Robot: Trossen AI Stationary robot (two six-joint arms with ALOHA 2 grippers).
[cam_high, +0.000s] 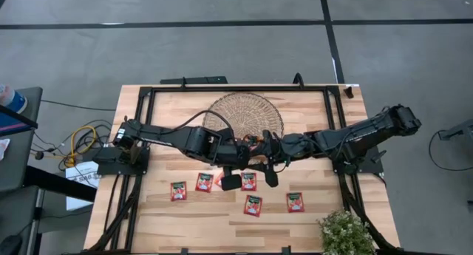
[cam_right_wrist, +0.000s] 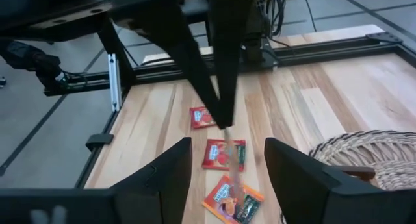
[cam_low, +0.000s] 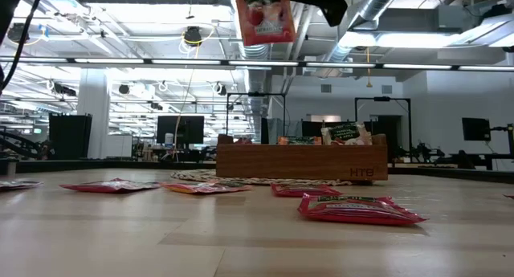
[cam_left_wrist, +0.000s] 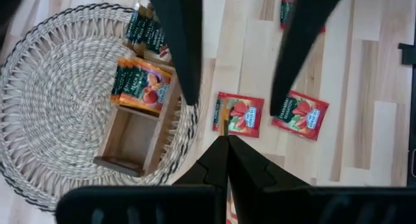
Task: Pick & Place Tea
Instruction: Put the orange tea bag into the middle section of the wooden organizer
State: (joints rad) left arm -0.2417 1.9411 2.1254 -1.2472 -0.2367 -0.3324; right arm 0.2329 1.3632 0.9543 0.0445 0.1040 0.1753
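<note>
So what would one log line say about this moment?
left gripper: shut on tea sachet, lifted | right gripper: open, facing it | tray: on mat

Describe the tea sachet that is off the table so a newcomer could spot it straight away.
Find the round woven mat at the back of the wooden table; both arms meet just in front of it. There the left end effector pinches one red tea sachet, hanging in the air. The other loose sachets lie flat on the wood.
</note>
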